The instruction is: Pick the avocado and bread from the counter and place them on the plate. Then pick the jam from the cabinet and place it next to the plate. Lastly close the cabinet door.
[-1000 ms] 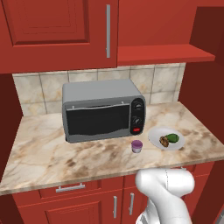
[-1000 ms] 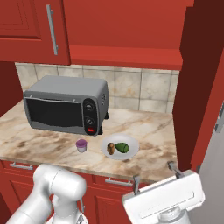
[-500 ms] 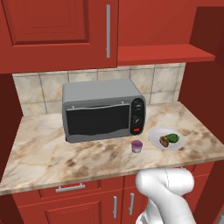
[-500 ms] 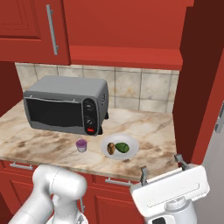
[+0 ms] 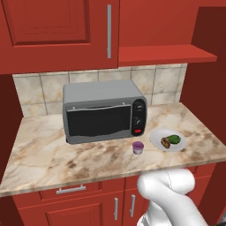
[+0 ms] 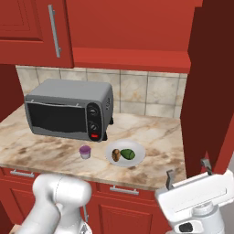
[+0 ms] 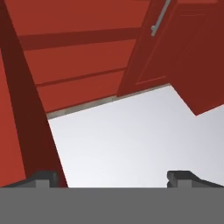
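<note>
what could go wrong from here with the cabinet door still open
1. The gripper is open and empty, low beside the edge of the open cabinet door; a swing started from here might glance off the door and leave it ajar.
2. The arm stands close to the counter edge, so a wide sweep could clip it.
3. The jam sits close to the plate holding the avocado and bread; a low pass over them could knock them.

Robot's pretty plain looking: glossy white rounded arm link (image 5: 170, 194), smooth and tube-shaped with no markings. Below the beige marble counter (image 6: 55, 155) edge there's a boxy white hand block (image 6: 196, 203) with a dark round socket underneath and two slim grey metal fingers (image 6: 170, 178) on top.
</note>
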